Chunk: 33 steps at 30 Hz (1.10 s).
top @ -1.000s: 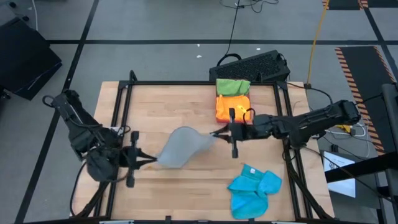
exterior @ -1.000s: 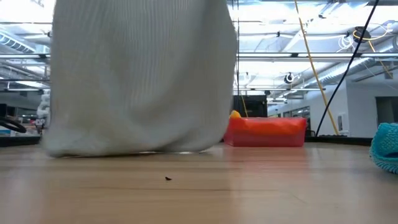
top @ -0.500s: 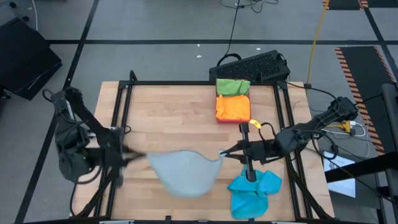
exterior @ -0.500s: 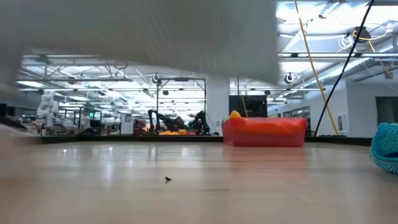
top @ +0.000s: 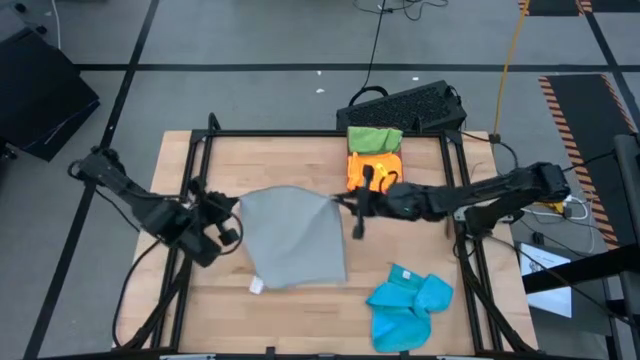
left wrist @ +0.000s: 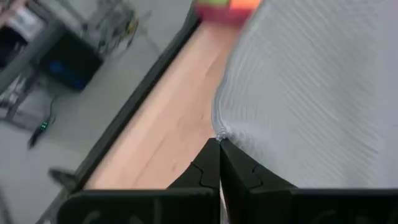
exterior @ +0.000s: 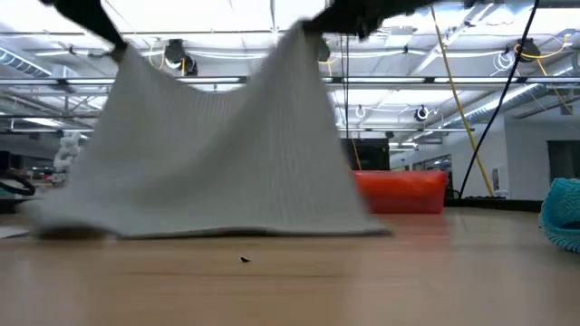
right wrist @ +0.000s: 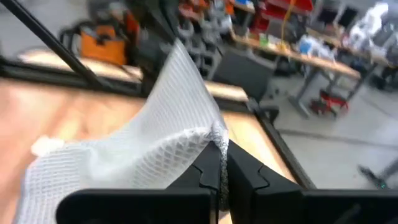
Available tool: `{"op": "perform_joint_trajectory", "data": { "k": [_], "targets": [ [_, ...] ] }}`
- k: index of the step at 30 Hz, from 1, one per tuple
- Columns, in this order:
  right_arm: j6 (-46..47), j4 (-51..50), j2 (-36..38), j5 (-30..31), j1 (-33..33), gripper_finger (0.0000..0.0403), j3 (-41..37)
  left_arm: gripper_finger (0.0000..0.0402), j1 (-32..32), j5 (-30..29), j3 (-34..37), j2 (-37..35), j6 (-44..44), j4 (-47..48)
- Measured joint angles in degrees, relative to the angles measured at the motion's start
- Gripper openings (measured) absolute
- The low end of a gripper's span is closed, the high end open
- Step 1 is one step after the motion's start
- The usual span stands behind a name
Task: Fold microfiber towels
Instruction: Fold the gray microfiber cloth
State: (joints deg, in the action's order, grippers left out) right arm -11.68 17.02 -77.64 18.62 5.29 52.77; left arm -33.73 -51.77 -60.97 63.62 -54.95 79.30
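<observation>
High view, as I count it: four towels — one grey towel (top: 292,237), ribbed, stretched mid-table between my left gripper (top: 232,212) and right gripper (top: 340,203), each clamped on a top corner, its lower edge on the wood table (top: 290,160); a crumpled blue towel (top: 408,305); folded green (top: 374,138) and orange (top: 374,170) ones in a red tray (exterior: 403,192) — workshop behind.
</observation>
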Motion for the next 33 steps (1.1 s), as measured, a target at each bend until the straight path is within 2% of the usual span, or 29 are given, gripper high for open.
{"op": "perform_joint_trajectory", "data": {
  "k": [4,9,15,19,21,24,29,33],
  "targets": [
    [0.3,3.4,-3.4,-2.4,-5.1,0.0004,-2.8,0.0002,4.4,3.1,4.8,0.0,-0.7,-0.5],
    [-3.2,5.2,-8.0,-2.4,-8.5,0.0004,-3.7,0.0005,7.8,2.5,8.6,0.0,0.6,-2.0],
    [-6.2,5.9,-11.1,-2.4,-10.9,0.0004,-3.7,0.001,10.8,1.2,11.4,0.0,6.1,-10.1],
    [-6.5,6.3,-11.3,-2.5,-11.7,0.0004,-3.7,0.0011,12.5,1.7,12.9,0.0,5.7,-14.4],
    [-6.5,6.3,-11.3,-2.4,-11.7,0.0004,-3.7,0.0031,13.4,3.9,13.0,0.0,4.1,-15.5],
    [-6.4,6.2,-11.3,-2.5,-11.7,0.0004,-3.7,0.0086,13.9,6.4,13.0,0.1,3.2,-16.1],
    [-6.8,6.3,-11.3,-2.5,-11.9,0.0004,-3.7,0.0172,13.9,6.6,12.6,0.2,3.0,-16.2],
    [-8.2,6.3,-11.3,-2.5,-12.7,0.0004,-3.7,0.0208,14.9,5.1,9.7,-0.1,4.8,-16.0]
  ]
}}
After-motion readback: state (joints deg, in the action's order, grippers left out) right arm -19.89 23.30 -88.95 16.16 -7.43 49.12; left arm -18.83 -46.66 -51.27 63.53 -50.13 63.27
